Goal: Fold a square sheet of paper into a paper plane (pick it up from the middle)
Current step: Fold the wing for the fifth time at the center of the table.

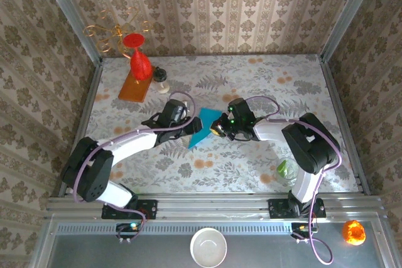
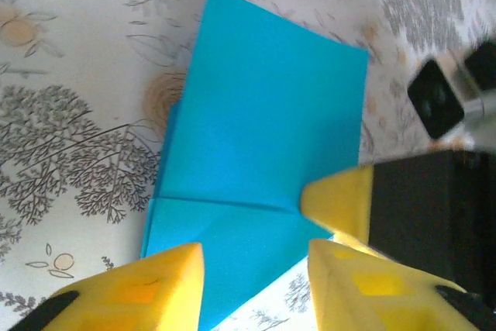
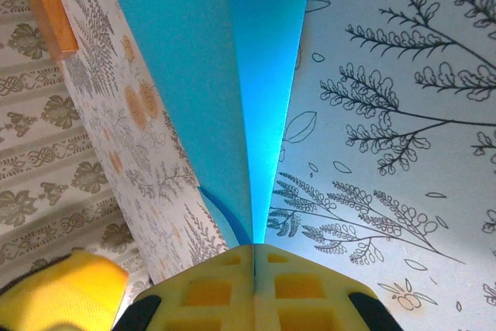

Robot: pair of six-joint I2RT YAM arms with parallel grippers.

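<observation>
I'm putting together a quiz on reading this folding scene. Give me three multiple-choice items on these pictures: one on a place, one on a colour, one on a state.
1. Where does the red vase stand?
A. On the orange board at the far left
B. Beside the right arm's base
C. Midway between the two arms

2. What colour is the sheet of paper?
A. White
B. Teal-blue
C. Red

3. How is the right gripper?
A. Wide open in the air
B. Shut on nothing
C. Shut on the sheet of paper

Key: 1 A, as the top view shows the vase's foot on the board. 2 B, as every view shows the paper teal-blue. 3 C, as the right wrist view shows its fingers pressed together with the paper's fold between them.
</observation>
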